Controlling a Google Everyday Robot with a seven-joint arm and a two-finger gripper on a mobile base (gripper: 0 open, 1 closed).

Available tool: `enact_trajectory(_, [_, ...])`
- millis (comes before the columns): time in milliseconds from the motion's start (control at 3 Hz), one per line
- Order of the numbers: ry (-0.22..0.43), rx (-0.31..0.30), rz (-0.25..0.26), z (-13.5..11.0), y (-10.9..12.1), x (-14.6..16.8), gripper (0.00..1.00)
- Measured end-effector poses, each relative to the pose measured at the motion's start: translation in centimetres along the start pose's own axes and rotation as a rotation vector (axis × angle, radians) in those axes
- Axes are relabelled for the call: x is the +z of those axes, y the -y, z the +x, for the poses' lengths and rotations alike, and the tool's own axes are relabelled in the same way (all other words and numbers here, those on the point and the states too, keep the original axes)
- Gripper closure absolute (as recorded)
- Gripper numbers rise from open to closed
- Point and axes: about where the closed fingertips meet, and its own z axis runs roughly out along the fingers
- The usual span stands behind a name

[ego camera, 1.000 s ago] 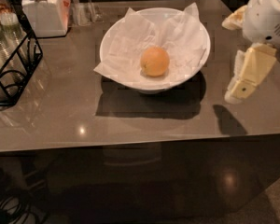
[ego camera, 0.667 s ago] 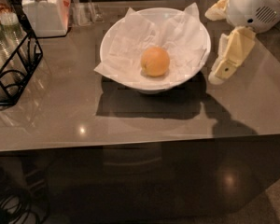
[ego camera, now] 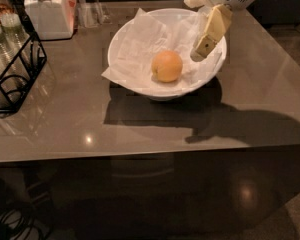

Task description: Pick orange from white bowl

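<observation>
While the orange [ego camera: 167, 66] sits low in the white bowl [ego camera: 165, 95] on the counter [ego camera: 260, 84], the gripper [ego camera: 197, 29] hovers above its right rim, fingers spread, clear of the fruit.

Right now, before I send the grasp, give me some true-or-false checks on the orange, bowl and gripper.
The round pale-skinned orange lies inside the wide white paper-lined bowl. True.
The cream two-finger gripper is holding the orange. False: it hangs by the bowl's right rim, apart from the orange.
A white lidded jar stands at the grey table's far left. True.
The black wire rack sits right of the bowl. False: it is at the table's left edge.
</observation>
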Motion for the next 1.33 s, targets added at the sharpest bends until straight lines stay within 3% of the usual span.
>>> enact_trajectory(333, [0.013,-0.006,0.019,-0.5,0.7,-0.1,0.0])
enact_trajectory(1000, [0.029,-0.004,0.017,-0.6,1.1,0.6,0.42])
enact_trajectory(1333, [0.065,-0.01,-0.034,-0.8,2.2,2.9,0.39])
